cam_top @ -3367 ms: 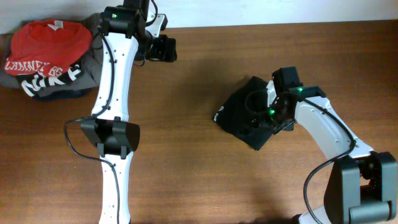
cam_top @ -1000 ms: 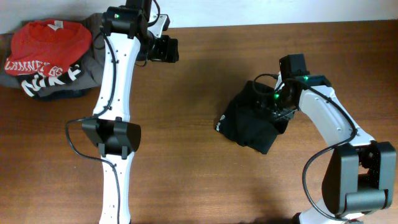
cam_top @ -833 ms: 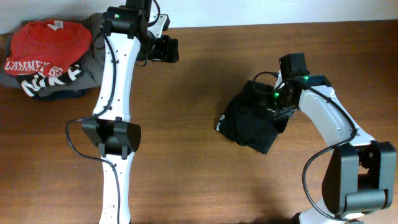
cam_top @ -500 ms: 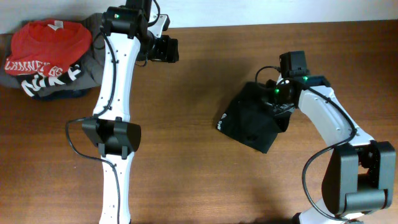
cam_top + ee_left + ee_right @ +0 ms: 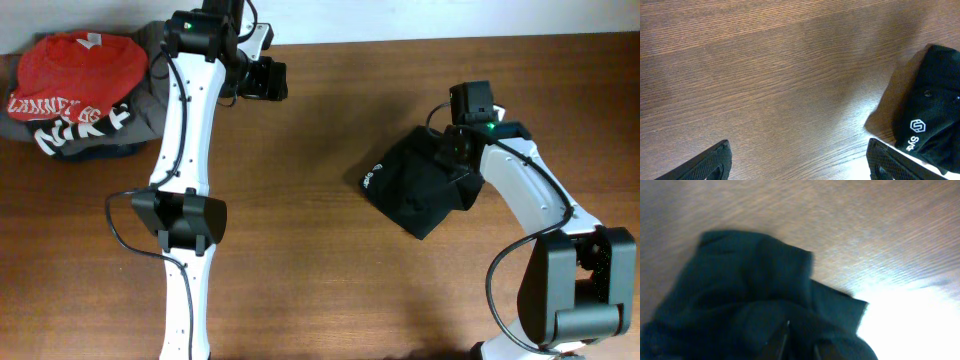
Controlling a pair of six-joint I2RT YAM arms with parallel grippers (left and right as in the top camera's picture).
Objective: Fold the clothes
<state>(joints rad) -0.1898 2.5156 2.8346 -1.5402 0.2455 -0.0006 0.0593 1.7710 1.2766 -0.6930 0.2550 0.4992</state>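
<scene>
The clothes point(image 5: 412, 188), a black garment bunched into a compact heap with a small white logo point(image 5: 376, 181), lie on the wooden table right of centre. My right gripper point(image 5: 458, 152) is at the heap's upper right corner, shut on a fold of the black fabric. In the right wrist view the clothes point(image 5: 740, 295) fill the lower frame and wrap the narrow gap of the gripper point(image 5: 800, 341). My left gripper point(image 5: 266, 79) hovers open over bare wood at the back. In the left wrist view the gripper point(image 5: 799, 156) holds nothing, and the clothes point(image 5: 935, 107) show at the right edge.
A red shirt with white lettering point(image 5: 72, 70) lies on a grey garment point(image 5: 148, 100) in a pile at the back left corner. The table's far edge point(image 5: 420, 40) runs behind both arms.
The right gripper has closed on the black garment and pulled it a little right and toward the back; the logo end shifted right too. The left arm has not moved.
</scene>
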